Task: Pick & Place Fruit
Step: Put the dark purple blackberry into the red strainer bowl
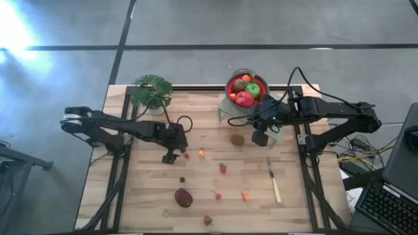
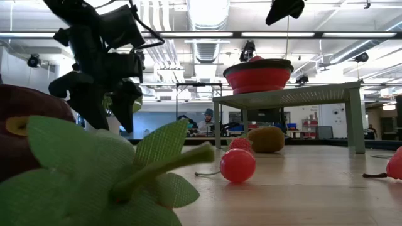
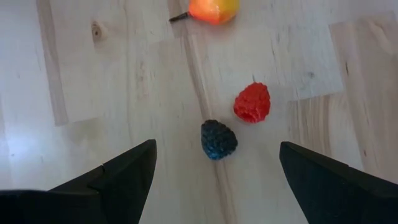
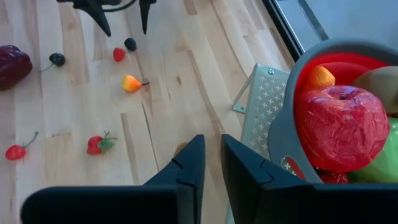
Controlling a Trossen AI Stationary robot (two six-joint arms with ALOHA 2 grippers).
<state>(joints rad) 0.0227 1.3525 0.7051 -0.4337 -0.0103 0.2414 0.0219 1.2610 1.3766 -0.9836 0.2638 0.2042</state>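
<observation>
**Q:** High view first: where is each arm?

**A:** On the wooden table [image 1: 150, 196], the left gripper [image 1: 170, 156] hangs over the left-centre boards. Its fingers [image 3: 118, 180] stand wide apart and hold nothing. Between them on the wood lie a dark blue berry [image 3: 218, 139] and a red raspberry [image 3: 252, 102], just beside each other, with a small orange fruit [image 3: 213, 9] a little farther on.

**Q:** And the right one?

**A:** The right gripper [image 1: 260, 137] sits just beside a red bowl [image 1: 233, 83] raised on a small metal stand [image 4: 261, 106]. Its fingers [image 4: 186, 168] are almost together, with only a thin gap and nothing in it.

**Q:** Where is the fruit?

**A:** The bowl holds a red apple [image 4: 341, 127], a green apple [image 1: 253, 89] and small orange pieces. A brown kiwi [image 1: 238, 139] lies on the table near the right gripper. A maroon plum-like fruit [image 1: 183, 197], strawberries [image 1: 223, 168] and tiny red pieces are scattered across the front boards.

**Q:** Anything else?

**A:** A leafy potted plant [image 1: 151, 91] stands at the back left, and a pale-handled knife [image 1: 273, 180] lies to the right.
</observation>
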